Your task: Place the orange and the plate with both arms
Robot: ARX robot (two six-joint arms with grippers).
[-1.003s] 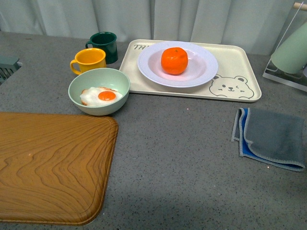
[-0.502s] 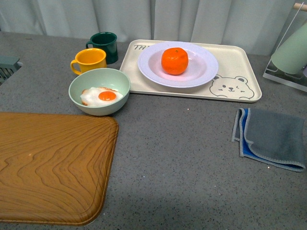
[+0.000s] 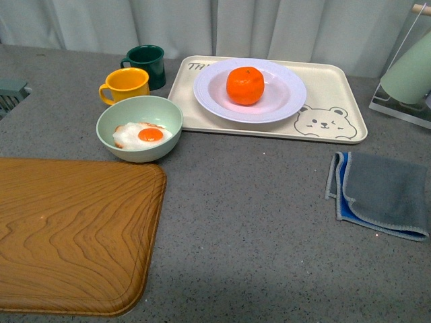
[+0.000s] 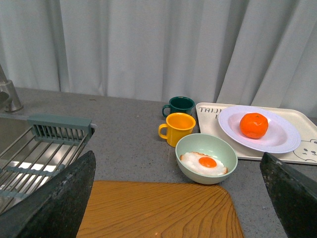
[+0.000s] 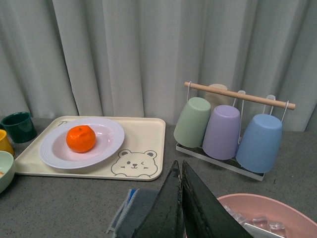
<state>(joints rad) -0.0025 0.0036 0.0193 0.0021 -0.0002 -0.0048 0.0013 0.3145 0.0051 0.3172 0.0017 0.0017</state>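
With the orange (image 3: 244, 85) sitting in the plate (image 3: 283, 101) on the bear tray (image 3: 337, 84), lettered what looks like "TA", the wide-spread left gripper (image 4: 178, 198) should take the plate rim level while the pinched-together right gripper (image 5: 181, 208) opens for the fruit.

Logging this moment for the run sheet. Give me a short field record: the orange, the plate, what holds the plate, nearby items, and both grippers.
orange: resting in the middle of the plate
plate: white, sitting on the cream bear tray
tray: flat on the grey counter, far side
nearby: pale green bowl with a fried egg, yellow mug, dark green mug, wooden board, grey cloth
left gripper: open, away from the plate
right gripper: shut, empty, short of the cloth
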